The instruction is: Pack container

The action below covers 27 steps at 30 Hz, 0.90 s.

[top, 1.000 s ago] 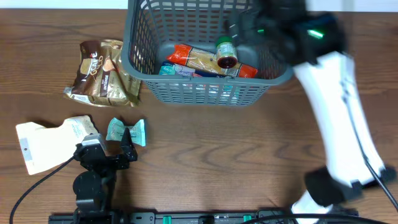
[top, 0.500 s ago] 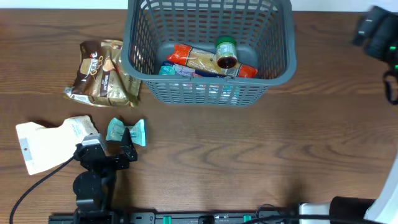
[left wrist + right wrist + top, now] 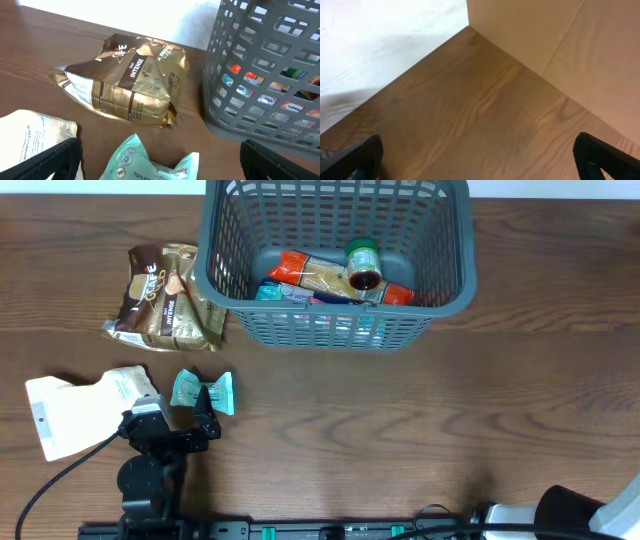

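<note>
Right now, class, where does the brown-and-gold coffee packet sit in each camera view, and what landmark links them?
Overhead: coffee packet at upper left, just left of the container.
Left wrist: coffee packet centre-left, container at right.
Right wrist: not in it.
Shared landmark: the container, seen in the overhead and left wrist views.

I count one basket [image 3: 215, 270], one coffee bag [image 3: 165, 295], one white pouch [image 3: 75, 412], one jar [image 3: 364, 265], one orange packet [image 3: 310, 278], and one teal packet [image 3: 203, 392] lying outside.

Container [image 3: 330, 328] with jar [image 3: 363, 262] inside
</note>
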Each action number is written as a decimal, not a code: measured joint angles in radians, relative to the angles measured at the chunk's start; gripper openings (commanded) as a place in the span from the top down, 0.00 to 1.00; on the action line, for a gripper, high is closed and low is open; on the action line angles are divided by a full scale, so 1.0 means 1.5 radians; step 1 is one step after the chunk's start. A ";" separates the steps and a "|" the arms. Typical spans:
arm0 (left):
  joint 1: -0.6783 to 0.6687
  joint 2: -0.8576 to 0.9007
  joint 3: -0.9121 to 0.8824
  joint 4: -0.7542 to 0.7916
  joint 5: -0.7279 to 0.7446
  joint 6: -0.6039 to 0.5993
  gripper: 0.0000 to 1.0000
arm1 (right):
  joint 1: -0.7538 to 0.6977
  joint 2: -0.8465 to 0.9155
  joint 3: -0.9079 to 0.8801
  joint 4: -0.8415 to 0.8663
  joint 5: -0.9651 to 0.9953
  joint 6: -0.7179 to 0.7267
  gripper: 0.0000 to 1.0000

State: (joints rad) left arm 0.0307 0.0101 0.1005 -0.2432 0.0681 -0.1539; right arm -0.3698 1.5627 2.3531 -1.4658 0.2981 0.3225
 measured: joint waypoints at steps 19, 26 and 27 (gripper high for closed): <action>0.000 0.000 0.000 0.003 0.003 0.000 0.02 | 0.000 0.001 0.000 0.000 -0.012 0.005 0.01; 0.000 0.006 0.032 -0.065 0.075 -0.027 0.01 | 0.000 0.001 0.000 -0.001 -0.012 0.005 0.01; 0.000 0.013 0.048 -0.085 0.077 -0.036 0.01 | 0.000 0.001 0.000 -0.001 -0.012 0.005 0.01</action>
State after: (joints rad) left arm 0.0307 0.0299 0.1722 -0.3710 0.1829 -0.2081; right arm -0.3702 1.5635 2.3531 -1.4677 0.2798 0.3302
